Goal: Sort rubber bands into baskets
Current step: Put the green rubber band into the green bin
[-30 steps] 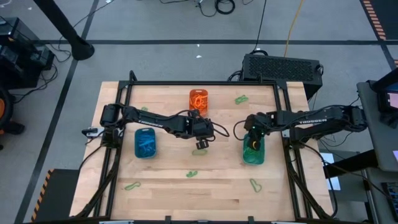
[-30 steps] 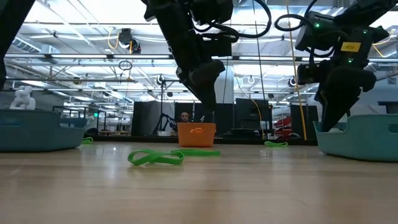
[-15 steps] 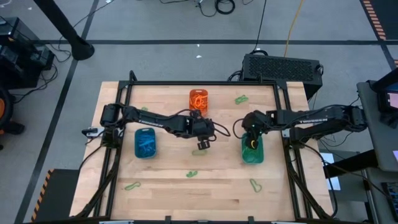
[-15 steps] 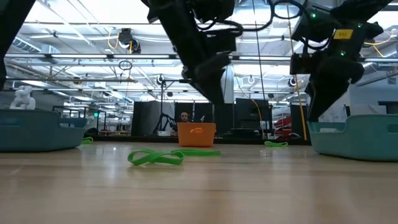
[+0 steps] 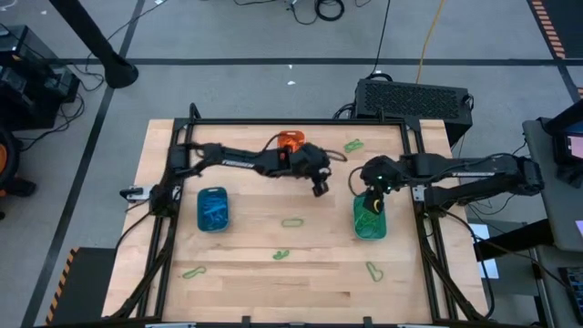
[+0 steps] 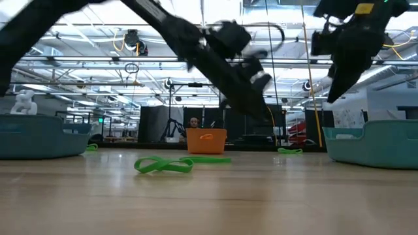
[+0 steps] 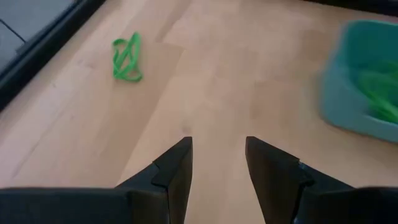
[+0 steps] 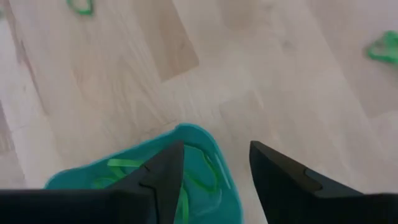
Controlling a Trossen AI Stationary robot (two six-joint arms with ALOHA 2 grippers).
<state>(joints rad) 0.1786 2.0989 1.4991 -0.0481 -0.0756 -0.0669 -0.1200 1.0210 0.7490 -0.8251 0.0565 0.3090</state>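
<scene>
Rubber bands (image 5: 291, 221) loose on desk (image 5: 237, 282) | right pincer (image 5: 372, 202) wide, empty, over teal basket (image 5: 370, 224) | left pincer (image 7: 216, 163) parted, empty — risk: thin flat band slips the pinch

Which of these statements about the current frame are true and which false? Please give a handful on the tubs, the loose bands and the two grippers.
1. The right gripper hangs open over the teal tub. True.
2. The teal tub is empty. False: green bands lie inside it.
3. The left gripper holds a green band. False: its fingers stand apart with nothing between them.
4. Several green bands lie loose on the table, one near its middle. True.
5. The blue tub sits on the right side of the table. False: it is on the left side, and the teal tub is on the right.
</scene>
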